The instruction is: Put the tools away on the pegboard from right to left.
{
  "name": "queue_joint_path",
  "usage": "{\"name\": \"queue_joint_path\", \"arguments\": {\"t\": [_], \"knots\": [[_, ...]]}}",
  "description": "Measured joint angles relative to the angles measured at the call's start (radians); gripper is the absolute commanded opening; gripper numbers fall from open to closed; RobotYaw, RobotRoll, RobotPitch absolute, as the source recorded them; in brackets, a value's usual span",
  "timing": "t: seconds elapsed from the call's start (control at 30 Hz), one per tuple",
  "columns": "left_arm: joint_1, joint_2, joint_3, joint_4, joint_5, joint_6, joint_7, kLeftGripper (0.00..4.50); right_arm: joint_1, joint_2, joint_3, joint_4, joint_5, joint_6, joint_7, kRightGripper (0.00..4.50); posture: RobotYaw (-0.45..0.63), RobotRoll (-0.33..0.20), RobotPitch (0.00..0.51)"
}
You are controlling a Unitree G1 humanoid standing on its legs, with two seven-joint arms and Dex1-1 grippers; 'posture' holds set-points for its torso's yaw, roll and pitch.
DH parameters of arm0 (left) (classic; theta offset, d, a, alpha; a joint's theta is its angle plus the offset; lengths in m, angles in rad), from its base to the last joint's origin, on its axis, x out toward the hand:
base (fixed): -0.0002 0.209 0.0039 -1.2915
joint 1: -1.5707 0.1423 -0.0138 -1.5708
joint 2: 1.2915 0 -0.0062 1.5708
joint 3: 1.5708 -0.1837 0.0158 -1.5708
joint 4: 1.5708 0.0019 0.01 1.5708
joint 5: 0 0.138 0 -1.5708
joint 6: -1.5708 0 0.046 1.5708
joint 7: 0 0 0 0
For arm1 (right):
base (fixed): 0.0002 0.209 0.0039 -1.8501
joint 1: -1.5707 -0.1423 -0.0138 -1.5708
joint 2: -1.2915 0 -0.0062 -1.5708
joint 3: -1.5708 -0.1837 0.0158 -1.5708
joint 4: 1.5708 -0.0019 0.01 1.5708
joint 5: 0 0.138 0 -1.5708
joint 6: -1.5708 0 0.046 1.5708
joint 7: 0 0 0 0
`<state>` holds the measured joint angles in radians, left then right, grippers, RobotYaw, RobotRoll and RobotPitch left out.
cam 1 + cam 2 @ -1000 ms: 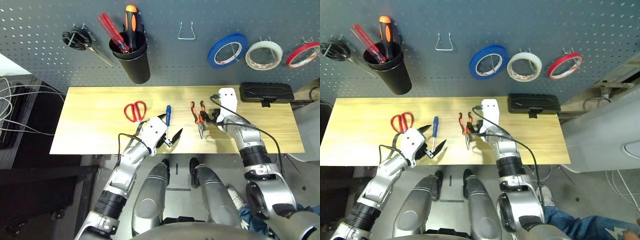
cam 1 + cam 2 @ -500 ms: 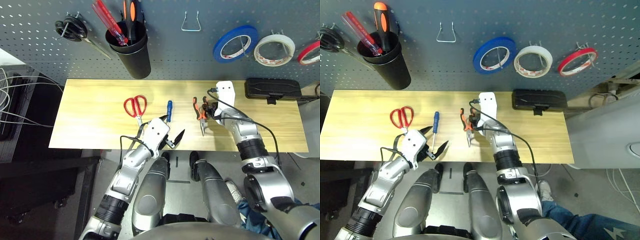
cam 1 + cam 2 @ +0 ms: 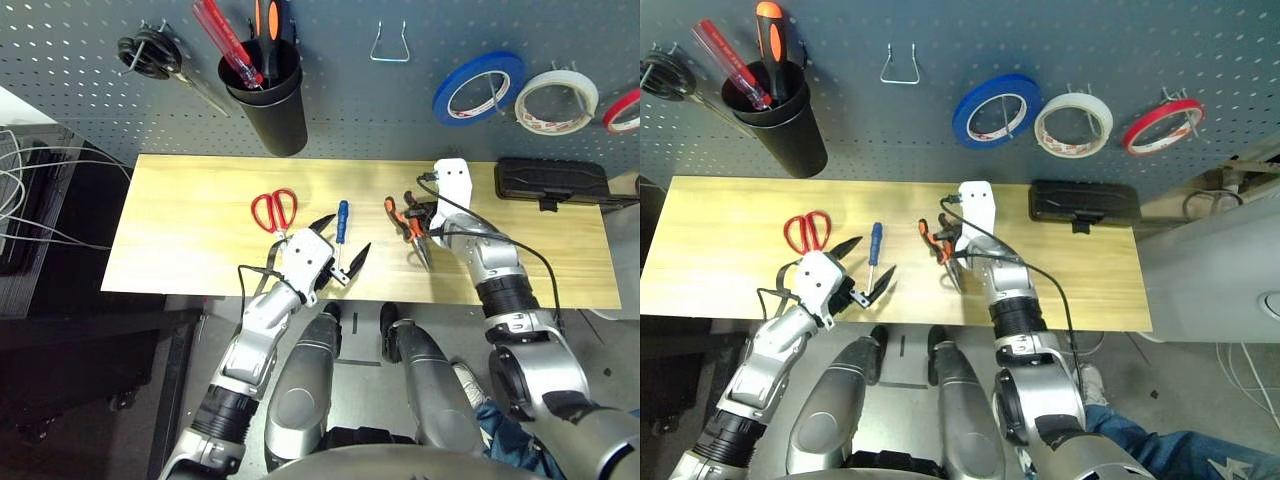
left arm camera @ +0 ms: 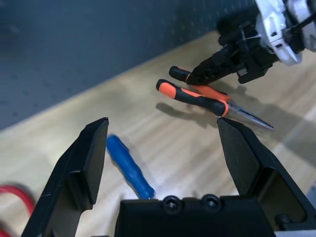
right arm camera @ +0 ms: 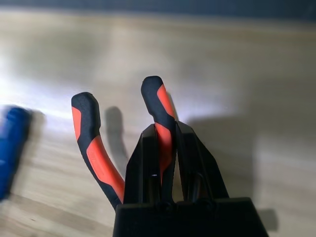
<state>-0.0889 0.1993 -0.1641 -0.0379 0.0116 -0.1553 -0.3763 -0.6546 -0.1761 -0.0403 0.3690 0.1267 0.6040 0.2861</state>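
Gripping the pliers [image 3: 409,221]: right claw [image 5: 165,143] is clamped on one orange-and-black handle, the other handle sticks out free beside it. Pliers sit mid-right on the counter [image 3: 180,250], nose pointing toward the robot, nose end looks slightly raised off the wood with a shadow beneath in the left wrist view.

Screwdriver [image 3: 341,222] lies flat on the counter left of the pliers, blue handle toward the pegboard [image 3: 90,110]. Red scissors [image 3: 273,211] lie further left, handles toward the board. Both untouched.

Left claw [image 3: 338,253] is wide open, holding nothing, hovering just at the near end of the screwdriver, fingers either side of it.

Blue tape [image 3: 478,88] already hangs on the pegboard, with a white tape [image 3: 556,102] and a red tape [image 3: 622,108] to its right. Bare wire hook [image 3: 389,46] left of the blue tape. Black cup [image 3: 268,98] on the board holds a red and an orange-black screwdriver; black scissors [image 3: 160,62] hang to its left. Black box [image 3: 551,184] sits at the counter's back right.
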Motion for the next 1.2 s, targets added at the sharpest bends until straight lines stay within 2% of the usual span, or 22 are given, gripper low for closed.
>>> {"name": "queue_joint_path", "arguments": {"t": [0.2, 0.6, 0.87, 1.2], "knots": [[-0.004, -0.012, 0.032, -0.03, -0.04, -0.072, 0.004, 4.5, 0.031, -0.005, 0.014, -0.144, 0.042, 0.04, 0.069, 0.27, 0.15, 0.0, 0.325], [-0.057, -0.01, 0.046, -0.037, -0.098, -0.098, -0.023, 4.5, 0.029, 0.027, 0.025, -0.248, 0.098, 0.062, 0.118, 0.27, 0.14, 0.0, 0.29], [-0.078, -0.009, 0.07, -0.043, -0.127, -0.085, -0.021, 4.5, -0.018, 0.048, 0.022, -0.32, 0.124, 0.036, 0.128, 0.27, 0.14, 0.0, 0.281], [-0.087, -0.01, 0.07, -0.043, -0.128, -0.086, -0.023, 4.5, -0.071, 0.056, -0.002, -0.297, 0.131, -0.047, 0.087, 0.27, 0.13, 0.0, 0.29]]}}
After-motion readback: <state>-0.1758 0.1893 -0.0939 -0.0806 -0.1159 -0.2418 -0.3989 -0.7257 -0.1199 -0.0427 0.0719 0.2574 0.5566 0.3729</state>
